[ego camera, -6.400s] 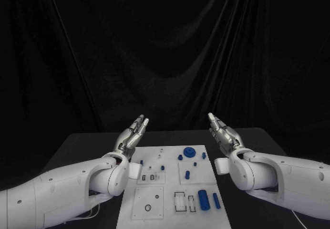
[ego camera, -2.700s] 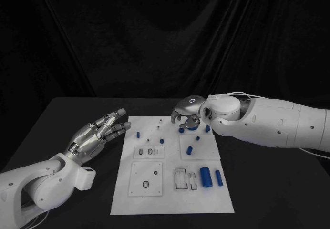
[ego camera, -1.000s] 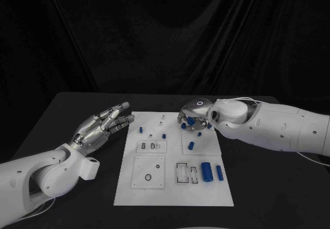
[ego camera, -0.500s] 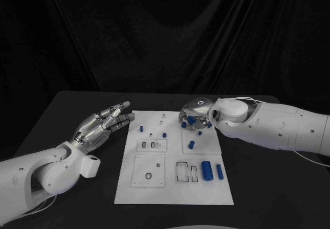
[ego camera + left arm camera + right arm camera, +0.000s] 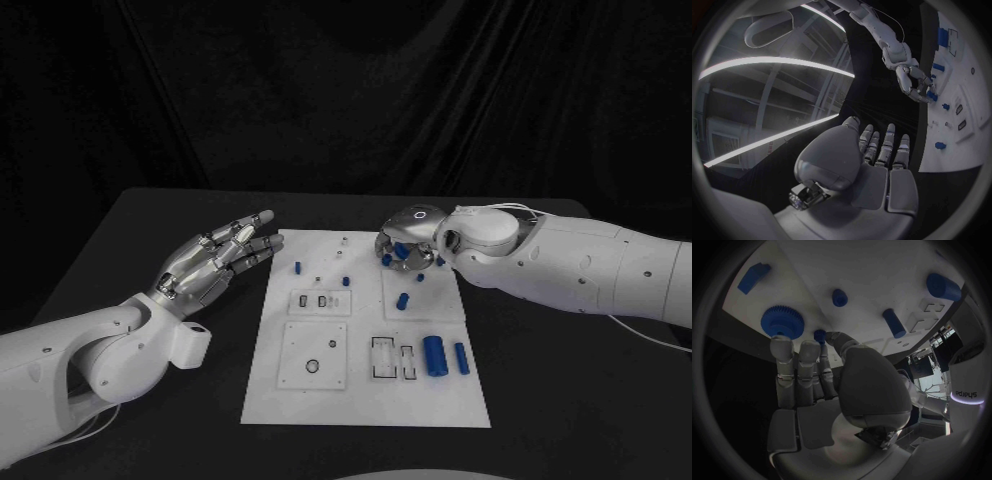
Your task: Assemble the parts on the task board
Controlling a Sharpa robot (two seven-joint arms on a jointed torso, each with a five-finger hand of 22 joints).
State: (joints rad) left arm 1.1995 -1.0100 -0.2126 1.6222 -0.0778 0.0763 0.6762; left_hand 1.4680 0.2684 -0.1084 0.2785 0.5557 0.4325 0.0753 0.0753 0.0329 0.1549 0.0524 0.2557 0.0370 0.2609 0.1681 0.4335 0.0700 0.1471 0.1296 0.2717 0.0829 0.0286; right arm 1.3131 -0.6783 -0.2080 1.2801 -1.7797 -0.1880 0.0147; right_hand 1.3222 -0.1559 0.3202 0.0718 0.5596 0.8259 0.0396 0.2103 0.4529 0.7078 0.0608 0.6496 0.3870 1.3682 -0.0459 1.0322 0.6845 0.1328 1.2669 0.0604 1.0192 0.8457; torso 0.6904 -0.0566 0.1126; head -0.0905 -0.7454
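Plainly, blue gear (image 5: 783, 321) beside right robot hand (image 5: 817, 380) fingertips.

"edipys" mirrored lettering on white housing (image 5: 967, 390)

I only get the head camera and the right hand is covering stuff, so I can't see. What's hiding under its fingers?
Observer: In the right wrist view, a blue toothed gear lies on the task board, just past the fingertips of the right hand.
Operator: Is it grabbing the gear?
Observer: One fingertip is right at the gear's edge, but I can't tell if it touches.
Operator: Is anything else down there?
Observer: A small blue peg sits between the thumb tip and another finger. I can't tell whether it is pinched.
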